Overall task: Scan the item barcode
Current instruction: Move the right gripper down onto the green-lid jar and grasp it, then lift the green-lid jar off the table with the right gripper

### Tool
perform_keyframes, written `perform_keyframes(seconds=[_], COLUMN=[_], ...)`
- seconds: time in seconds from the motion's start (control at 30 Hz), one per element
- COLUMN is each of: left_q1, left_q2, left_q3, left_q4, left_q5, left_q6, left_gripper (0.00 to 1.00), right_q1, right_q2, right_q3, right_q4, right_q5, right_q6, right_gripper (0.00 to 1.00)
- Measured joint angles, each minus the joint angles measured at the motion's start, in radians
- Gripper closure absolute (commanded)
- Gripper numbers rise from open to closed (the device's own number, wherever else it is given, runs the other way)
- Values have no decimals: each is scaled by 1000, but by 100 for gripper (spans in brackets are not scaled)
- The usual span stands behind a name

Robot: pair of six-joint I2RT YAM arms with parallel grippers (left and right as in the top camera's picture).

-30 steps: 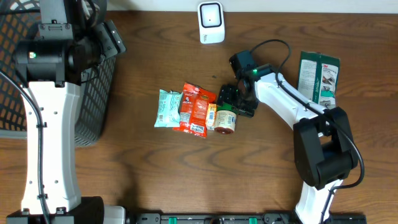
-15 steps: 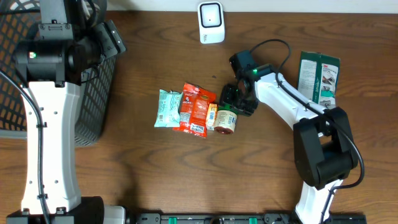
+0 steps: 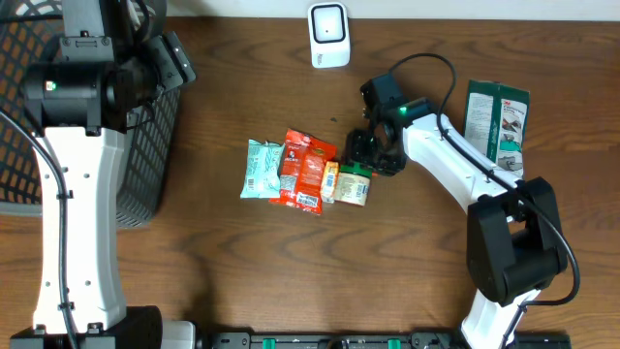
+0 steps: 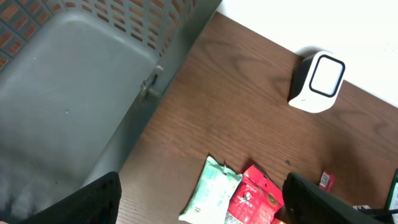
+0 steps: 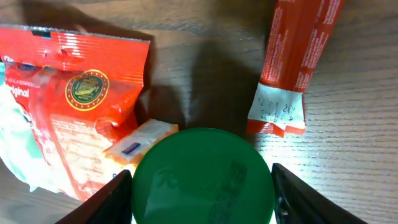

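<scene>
A jar with a green lid (image 5: 202, 177) fills the space between my right gripper's fingers (image 5: 118, 199), and the lid touches both of them. Overhead, the jar (image 3: 354, 187) shows its yellow label, with my right gripper (image 3: 373, 160) shut on its lid end. The white barcode scanner (image 3: 328, 36) stands at the table's far edge, also in the left wrist view (image 4: 317, 81). My left gripper (image 4: 205, 208) hangs open high above the table near the basket, holding nothing.
Beside the jar lie a small orange box (image 3: 329, 181), a red snack bag (image 3: 305, 170) and a pale green pouch (image 3: 261, 169). A red stick packet (image 5: 295, 62) lies just past the lid. A green package (image 3: 497, 118) sits far right. A dark mesh basket (image 3: 145, 145) stands left.
My right gripper's fingers have closed in on the jar's lid. The jar still shows its label side. The left arm has not moved.
</scene>
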Motion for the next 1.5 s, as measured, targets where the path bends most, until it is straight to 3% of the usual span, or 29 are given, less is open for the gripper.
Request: perform_keyframes(seconds=[0.43, 1.1, 1.33, 1.5], left_q1=[0, 0, 0, 0], left_q2=[0, 0, 0, 0], left_q3=[0, 0, 0, 0], left_q4=[0, 0, 0, 0], left_q5=[0, 0, 0, 0], left_q6=[0, 0, 0, 0], left_gripper=[17, 17, 16, 16], right_q1=[0, 73, 81, 84], right_q2=[-73, -85, -187, -240], right_q3=[0, 0, 0, 0], right_q4=[-37, -153, -194, -252], right_q5=[7, 99, 125, 144], right_q6=[-124, -147, -148, -151], right_gripper=[43, 42, 41, 29])
